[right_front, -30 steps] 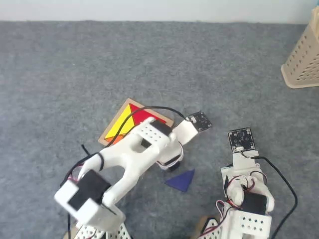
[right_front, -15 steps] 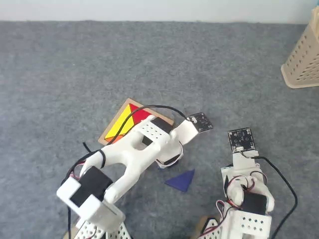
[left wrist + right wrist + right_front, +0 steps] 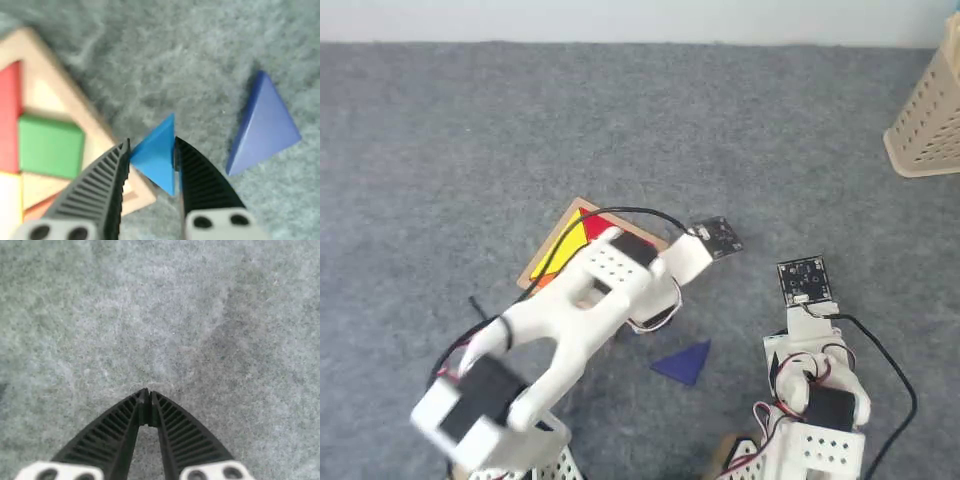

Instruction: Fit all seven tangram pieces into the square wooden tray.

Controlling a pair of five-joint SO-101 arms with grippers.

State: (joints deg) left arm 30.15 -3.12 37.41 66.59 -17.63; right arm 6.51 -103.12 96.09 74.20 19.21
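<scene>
Biggest worry for me is the grip. The left gripper (image 3: 151,150) is clamped on the light blue triangle (image 3: 156,159), but only near the fingertips, with one corner poking out past them. My guess is the piece could twist or pop out the moment it touches anything. Next worry is the square wooden tray (image 3: 97,132): the triangle looks to be hanging right over the rim, not over a free slot. If it goes down from here it probably lands on the wooden edge and ends up tilted, half in and half out. A bump could also nudge the green square (image 3: 50,145) or the red piece (image 3: 10,110) that are already seated, or shove the whole tray across the carpet.

As for where things are, the light blue triangle is between the left jaws and off the carpet. The tray rim is just beneath and beside it, and bare wood shows inside next to the green square. I can't tell if that gap matches the triangle's shape.

In the high view the dark blue triangle (image 3: 682,362) lies flat on the carpet at roughly 5 o'clock from the tray, close by but not touching it, so that one's yet to go in. The right gripper (image 3: 148,396) has its jaws together on nothing, over bare carpet, and its arm is parked at about 3 o'clock from the dark blue triangle. Way off at 2 o'clock from the tray there's a perforated basket (image 3: 930,110).
</scene>
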